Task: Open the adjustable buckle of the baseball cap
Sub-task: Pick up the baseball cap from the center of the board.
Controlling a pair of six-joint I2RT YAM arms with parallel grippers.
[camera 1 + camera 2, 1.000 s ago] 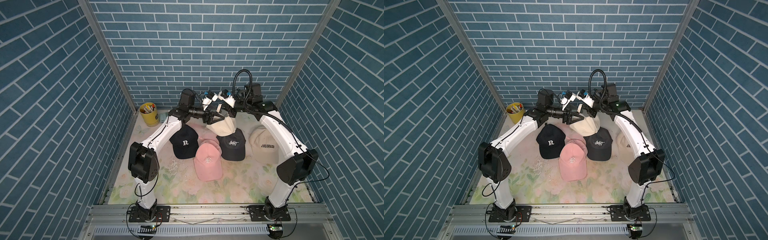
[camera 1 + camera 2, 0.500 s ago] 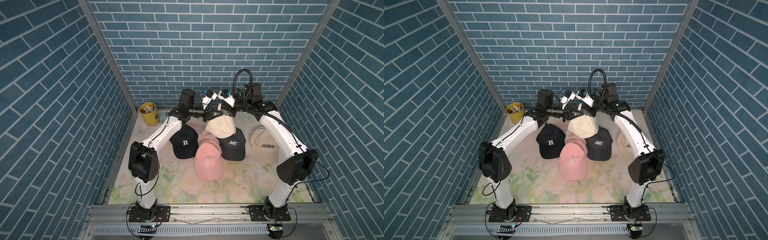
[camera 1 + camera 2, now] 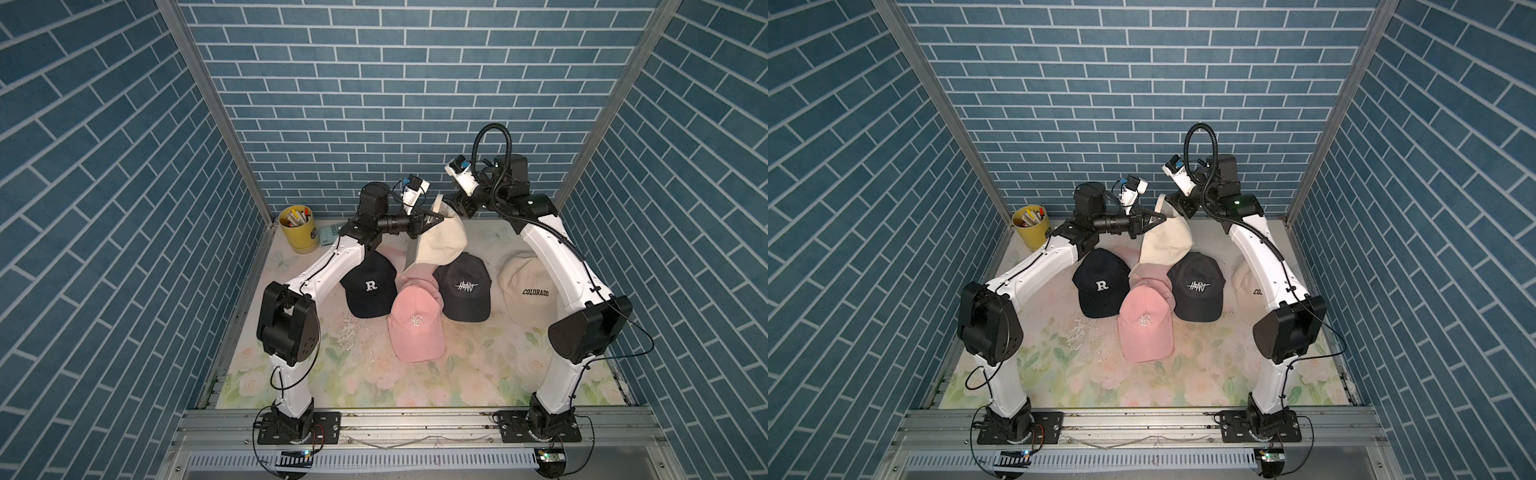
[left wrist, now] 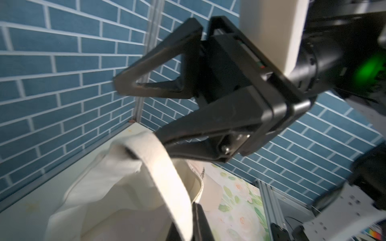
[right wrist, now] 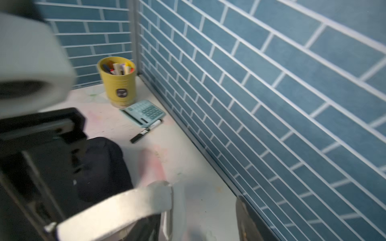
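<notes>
The cream baseball cap (image 3: 440, 243) (image 3: 1165, 245) hangs in the air at the back middle, above the other caps. My left gripper (image 3: 434, 217) (image 3: 1160, 217) is shut on its back strap (image 4: 167, 177), with the jaws (image 4: 193, 225) pinching the band. My right gripper (image 3: 453, 208) (image 3: 1177, 208) stands open just beside the cap. Its two fingers are spread apart in the left wrist view (image 4: 136, 108). In the right wrist view the blurred strap (image 5: 117, 210) passes by one of its fingers (image 5: 246, 219) without being pinched. I cannot make out the buckle clearly.
On the flowered table lie a navy cap (image 3: 370, 286), a pink cap (image 3: 415, 324), a black cap (image 3: 465, 289) and a cream COLORADO cap (image 3: 528, 291). A yellow pen cup (image 3: 297, 226), a teal calculator (image 5: 144, 112) and a marker (image 5: 146, 131) sit at the back left corner.
My left gripper shut on the cap's strap. Then my right gripper opened, let go and moved up and toward the back. The cap now hangs from the left gripper alone.
</notes>
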